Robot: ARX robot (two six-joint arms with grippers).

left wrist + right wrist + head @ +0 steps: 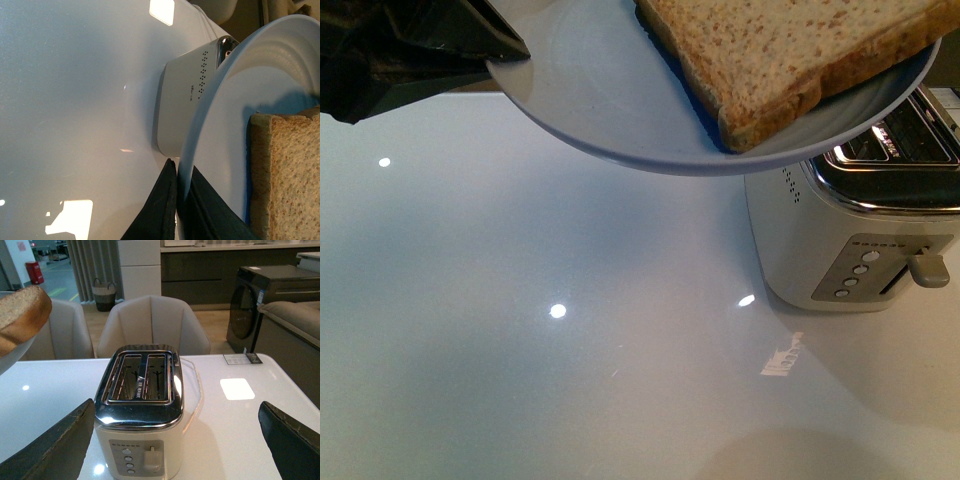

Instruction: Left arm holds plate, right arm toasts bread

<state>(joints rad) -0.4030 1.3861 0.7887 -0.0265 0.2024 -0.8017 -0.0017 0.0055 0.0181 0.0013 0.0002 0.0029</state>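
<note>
My left gripper (510,52) is shut on the rim of the pale grey-blue plate (600,90), which it holds tilted in the air above the table. In the left wrist view its black fingers (162,210) pinch that plate (260,75) at the edge. One slice of brown bread (790,50) lies on the plate, over the side nearest the toaster (820,240); it also shows as bread (290,175) and bread (22,315). My right gripper (177,405) is open, its fingers (55,450) spread wide on either side of the toaster (140,405), holding nothing.
The cream and chrome toaster has two empty slots (142,377) and its lever (927,268) is up. It stands on a glossy white table (570,350). Beige chairs (152,322) stand behind the table, with a dark appliance (270,300) further back.
</note>
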